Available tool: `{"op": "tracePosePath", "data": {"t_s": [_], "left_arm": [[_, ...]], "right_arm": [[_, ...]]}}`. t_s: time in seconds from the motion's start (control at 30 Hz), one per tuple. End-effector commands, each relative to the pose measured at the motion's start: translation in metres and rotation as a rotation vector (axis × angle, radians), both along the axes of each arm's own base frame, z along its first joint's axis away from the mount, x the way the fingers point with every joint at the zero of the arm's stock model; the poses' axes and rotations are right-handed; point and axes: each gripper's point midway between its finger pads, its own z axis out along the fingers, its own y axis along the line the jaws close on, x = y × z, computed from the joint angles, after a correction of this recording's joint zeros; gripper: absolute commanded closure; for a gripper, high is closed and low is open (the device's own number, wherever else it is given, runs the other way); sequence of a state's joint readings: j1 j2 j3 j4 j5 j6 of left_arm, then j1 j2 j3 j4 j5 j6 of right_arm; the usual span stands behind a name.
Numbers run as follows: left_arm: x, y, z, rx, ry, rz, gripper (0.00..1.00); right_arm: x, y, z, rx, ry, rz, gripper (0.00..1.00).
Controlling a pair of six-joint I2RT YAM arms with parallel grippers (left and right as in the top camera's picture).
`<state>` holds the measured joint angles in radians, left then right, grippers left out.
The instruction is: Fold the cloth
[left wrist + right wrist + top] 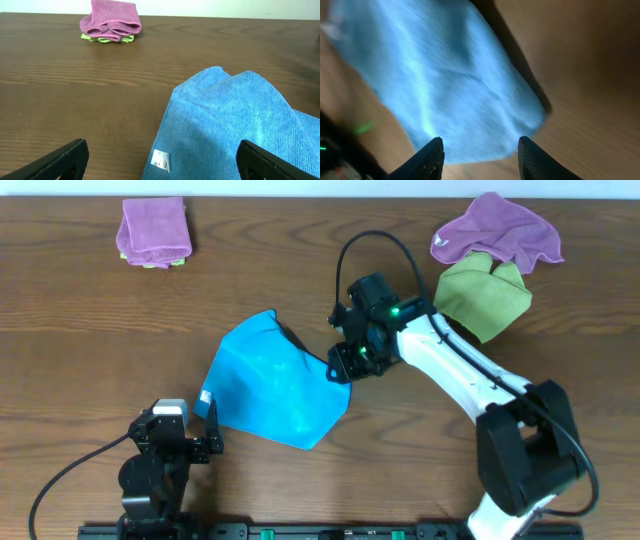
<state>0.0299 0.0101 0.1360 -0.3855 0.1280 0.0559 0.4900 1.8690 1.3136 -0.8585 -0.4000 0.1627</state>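
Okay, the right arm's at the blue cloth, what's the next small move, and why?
Probably lower the right gripper slightly and shut its jaws on the right edge of the cloth. In the wrist view the jaws stand open with that edge lying just at their tips, nothing gripped, and the cloth lies loosely spread, unfolded, on the table.

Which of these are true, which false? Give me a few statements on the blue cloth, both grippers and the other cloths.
1. The cloth is folded into a neat square. False: it lies rumpled, with an irregular outline.
2. The left gripper and right gripper are both open. True.
3. The white tag sits at the cloth's edge near the left gripper. True.
4. A purple cloth lies on it. False: the folded purple cloth and crumpled purple cloth lie apart from it, towards the far edge.
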Motion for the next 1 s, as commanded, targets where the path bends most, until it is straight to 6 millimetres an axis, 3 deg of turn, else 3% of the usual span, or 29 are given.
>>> {"op": "tracePosePath", "data": {"t_s": [0.0, 0.2, 0.27, 0.5, 0.63, 0.83, 0.97], "left_arm": [[-0.001, -0.001, -0.010, -0.003, 0.021, -0.003, 0.05], [-0.001, -0.001, -0.010, -0.003, 0.021, -0.003, 0.04], [-0.001, -0.001, -0.010, -0.003, 0.021, -0.003, 0.05], [-0.001, -0.001, -0.010, -0.003, 0.021, -0.003, 0.05], [-0.001, -0.001, -0.010, -0.003, 0.021, -0.003, 0.05], [-0.001, -0.001, -0.010, -0.003, 0.021, -0.003, 0.05], [-0.001, -0.001, -0.010, -0.003, 0.021, -0.003, 0.05]], "right_arm": [[0.001, -0.012, -0.009, -0.059, 0.008, 0.001, 0.52], [-0.005, -0.027, -0.016, -0.133, 0.030, -0.007, 0.50], [-0.008, -0.031, -0.022, -0.136, 0.042, -0.015, 0.43], [-0.025, -0.031, -0.045, 0.034, 0.137, -0.063, 0.53], [-0.022, -0.029, -0.045, 0.088, 0.139, -0.075, 0.56], [-0.017, -0.012, -0.037, 0.190, 0.118, -0.048, 0.52], [-0.015, -0.011, -0.039, 0.193, 0.115, -0.048, 0.52]]}}
